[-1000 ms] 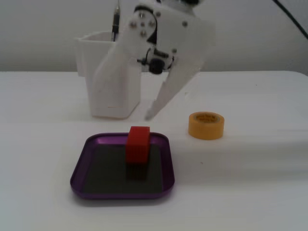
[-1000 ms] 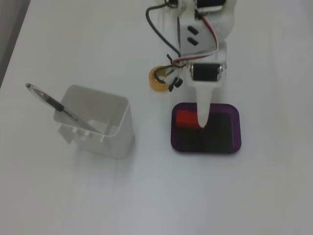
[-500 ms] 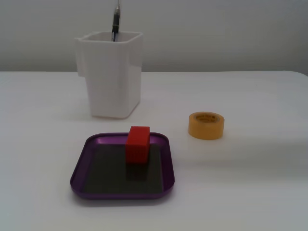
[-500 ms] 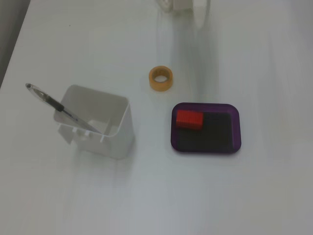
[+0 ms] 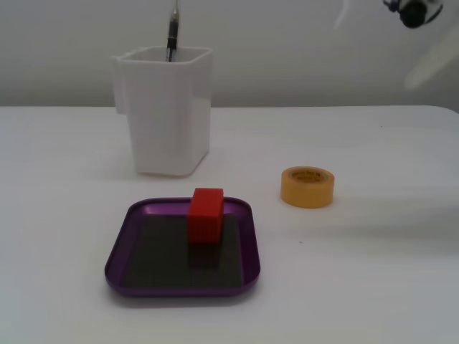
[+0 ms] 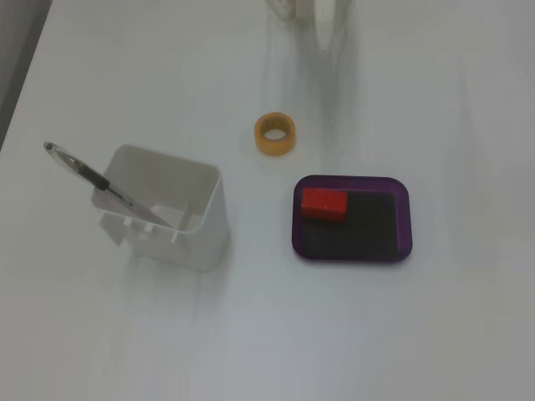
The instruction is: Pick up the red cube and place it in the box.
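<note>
In both fixed views the white tabletop (image 5: 373, 287) carries a tall white cup (image 5: 168, 107) holding a pen (image 6: 100, 184), then the purple box (image 6: 403, 219), a yellow tape roll (image 5: 307, 186) and the red cube (image 6: 324, 204). The cube lies flat inside the box, in one corner, long axis along the rim. The hand (image 5: 414, 11), a blur at the tabletop's far edge, is well apart from it; its opening cannot be told.

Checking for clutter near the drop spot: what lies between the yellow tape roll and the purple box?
Nothing: in both fixed views only bare white table separates the yellow tape roll from the box, which holds the red cube.
</note>
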